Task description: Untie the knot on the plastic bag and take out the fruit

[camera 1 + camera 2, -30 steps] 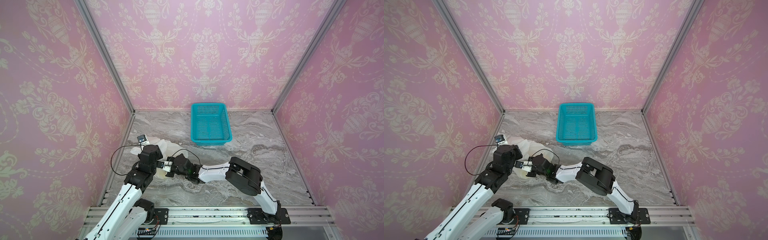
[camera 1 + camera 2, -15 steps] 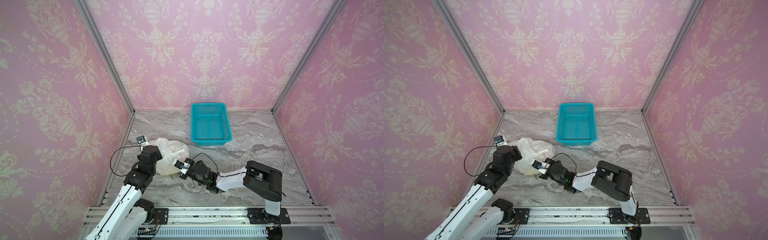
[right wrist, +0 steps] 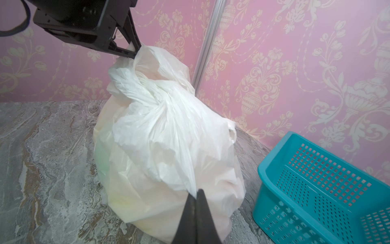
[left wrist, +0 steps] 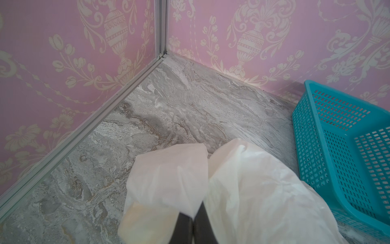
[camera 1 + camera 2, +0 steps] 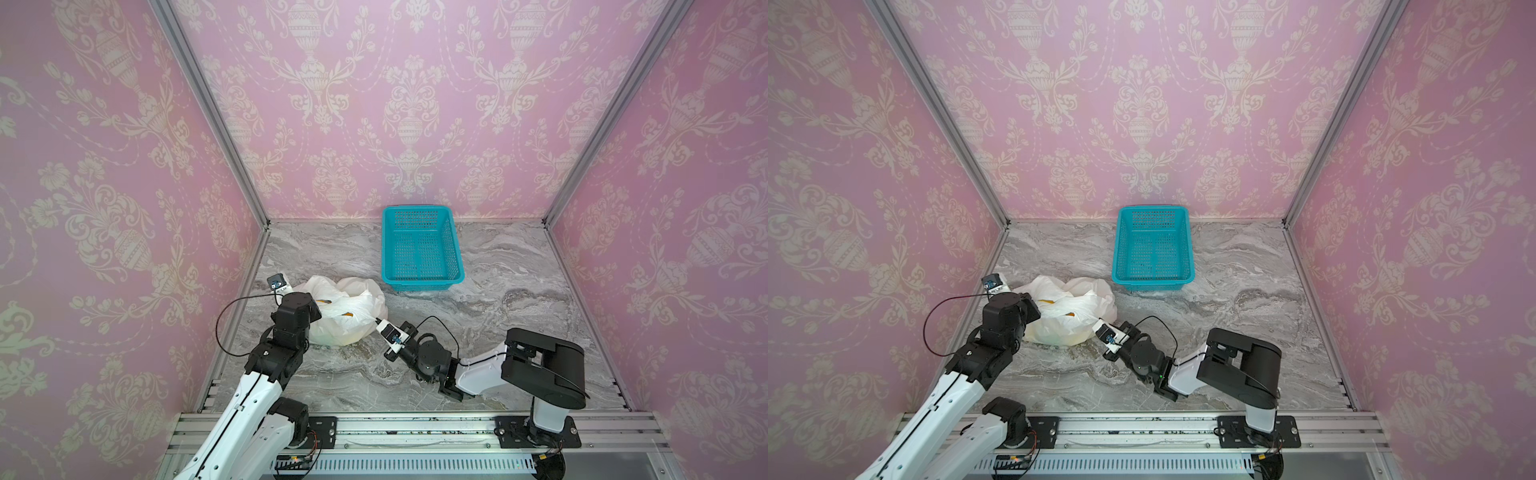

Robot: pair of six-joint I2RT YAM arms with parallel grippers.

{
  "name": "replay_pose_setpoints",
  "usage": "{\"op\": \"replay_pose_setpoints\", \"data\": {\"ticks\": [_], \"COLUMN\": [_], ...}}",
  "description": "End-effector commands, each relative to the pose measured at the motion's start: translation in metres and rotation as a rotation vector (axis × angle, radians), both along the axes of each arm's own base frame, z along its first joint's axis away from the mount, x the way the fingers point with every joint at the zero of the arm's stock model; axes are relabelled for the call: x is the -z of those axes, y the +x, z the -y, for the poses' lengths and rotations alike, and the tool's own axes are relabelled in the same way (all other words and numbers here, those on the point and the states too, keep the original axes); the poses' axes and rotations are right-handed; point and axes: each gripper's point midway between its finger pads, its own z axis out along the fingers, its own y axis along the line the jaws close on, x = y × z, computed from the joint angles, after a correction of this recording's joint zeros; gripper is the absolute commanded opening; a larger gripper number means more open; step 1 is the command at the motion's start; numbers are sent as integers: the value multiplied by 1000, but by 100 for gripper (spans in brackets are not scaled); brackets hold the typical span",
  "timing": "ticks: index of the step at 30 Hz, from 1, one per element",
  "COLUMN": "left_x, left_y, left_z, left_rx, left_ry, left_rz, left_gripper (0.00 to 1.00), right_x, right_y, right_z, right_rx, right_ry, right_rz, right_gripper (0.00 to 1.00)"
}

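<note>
The white plastic bag (image 5: 353,328) stands on the marble floor at the left in both top views (image 5: 1059,328). My left gripper (image 4: 197,213) is shut on a flap of its plastic; in the right wrist view it (image 3: 135,51) pinches the bag's top. My right gripper (image 3: 197,191) is shut on a stretched strip of the bag, on the bag's right side (image 5: 376,320). The knot (image 3: 162,105) is a bunched twist between the two grips. The fruit shows as small orange patches (image 5: 325,300) on top and faint yellow and green tints (image 3: 101,160) through the plastic.
A teal perforated basket (image 5: 422,281) stands behind and to the right of the bag near the back wall, close to it in both wrist views (image 4: 316,126) (image 3: 274,175). The left wall and its metal rail (image 4: 84,126) run just beside the bag.
My right gripper has drawn back to the right, away from the left gripper, pulling a strip of the bag taut. The bag now shows spread between them. The left gripper has barely moved.
</note>
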Motion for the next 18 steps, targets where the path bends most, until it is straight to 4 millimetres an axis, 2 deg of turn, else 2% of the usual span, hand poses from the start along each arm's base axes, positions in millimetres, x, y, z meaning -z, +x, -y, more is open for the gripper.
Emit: {"op": "replay_pose_setpoints", "data": {"ticks": [1,5,6,9,10,11,15,18], "left_x": [10,12,13,13,12,11,10,9], "left_y": [-4,0,1,4,5,6,10,10], "left_z": [-7,-1,0,6,9,12,20,22], "left_rx": [-36,-5,0,34,51,64,107,121], "left_ry": [-9,-35,-38,-48,-56,-63,-82,-85], "left_rz": [-28,-30,-33,-30,-26,-21,-9,-3], "left_gripper": [0,0,0,0,0,0,0,0], "right_x": [-28,-33,-36,-41,-42,-41,-28,-17], "right_y": [-4,-11,-12,-22,-24,-25,-18,-6], "right_z": [11,14,15,13,8,3,-24,-41], "right_rx": [13,-21,-32,-91,-117,-134,-153,-123], "right_ry": [92,85,93,81,57,26,-108,-177], "right_rz": [23,9,5,-8,-21,-40,-132,-158], "right_gripper": [0,0,3,49,60,67,83,87]}}
